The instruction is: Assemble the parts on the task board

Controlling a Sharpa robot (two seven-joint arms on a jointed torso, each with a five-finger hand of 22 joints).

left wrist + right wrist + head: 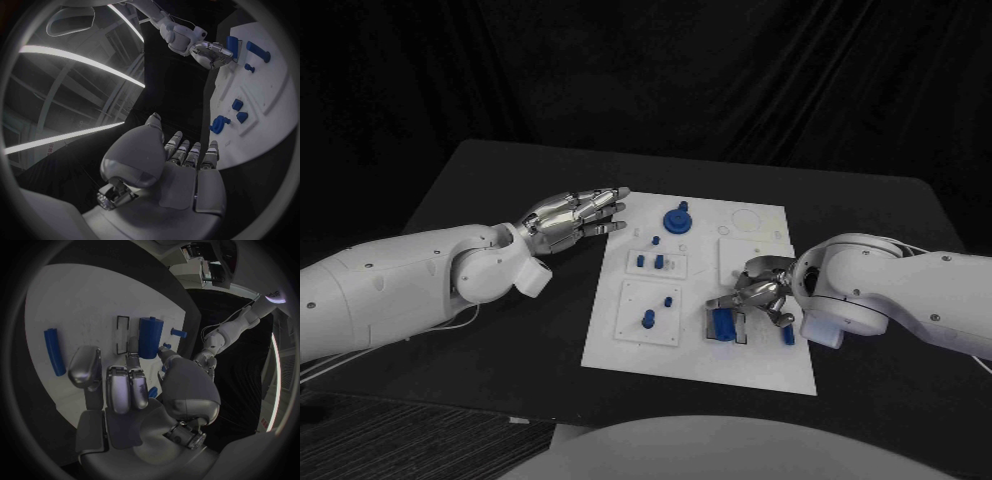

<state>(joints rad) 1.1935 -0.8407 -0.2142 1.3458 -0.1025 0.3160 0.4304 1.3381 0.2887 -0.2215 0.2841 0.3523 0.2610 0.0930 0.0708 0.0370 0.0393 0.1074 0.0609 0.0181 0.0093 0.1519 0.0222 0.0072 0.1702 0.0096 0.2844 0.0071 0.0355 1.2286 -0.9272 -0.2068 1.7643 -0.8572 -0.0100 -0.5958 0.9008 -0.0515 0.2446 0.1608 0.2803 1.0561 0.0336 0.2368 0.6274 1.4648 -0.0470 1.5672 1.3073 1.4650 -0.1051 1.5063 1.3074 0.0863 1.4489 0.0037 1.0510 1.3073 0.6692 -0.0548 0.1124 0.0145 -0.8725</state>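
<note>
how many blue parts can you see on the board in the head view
8: a knobbed part at the far end, three small pegs mid-board, two pegs in the near-left panel, a block and bar at the right hand; more may be hidden.

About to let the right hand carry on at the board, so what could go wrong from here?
1. The right hand hangs close over the large blue block near the task board's near edge; whether it grips the block is unclear, so the block may tip or slide.
2. A slim blue bar lies loose beside that hand; a sweep could knock it away.
3. The left hand hovers at the board's far left corner and could nudge the board.
</note>
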